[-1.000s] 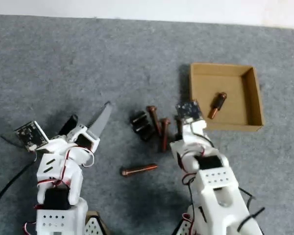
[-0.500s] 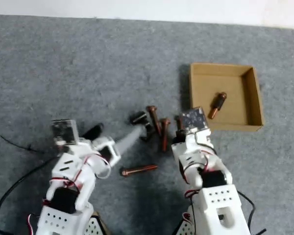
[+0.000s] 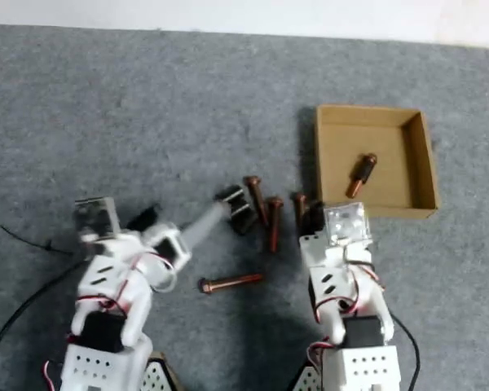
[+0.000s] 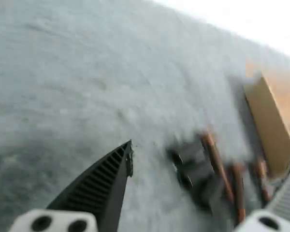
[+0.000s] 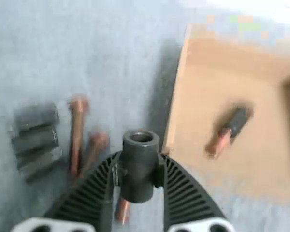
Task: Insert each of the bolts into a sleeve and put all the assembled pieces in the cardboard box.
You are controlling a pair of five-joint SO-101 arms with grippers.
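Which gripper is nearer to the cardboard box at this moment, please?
The right. The right gripper, holding a sleeve, sits just outside a corner of the cardboard box; the left gripper is farther off, beyond the bolts, by the loose sleeves.

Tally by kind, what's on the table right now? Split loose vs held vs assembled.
loose bolts: 4
loose sleeves: 3
held sleeve, in the right gripper: 1
assembled piece, in the cardboard box: 1
cardboard box: 1
Total: 10
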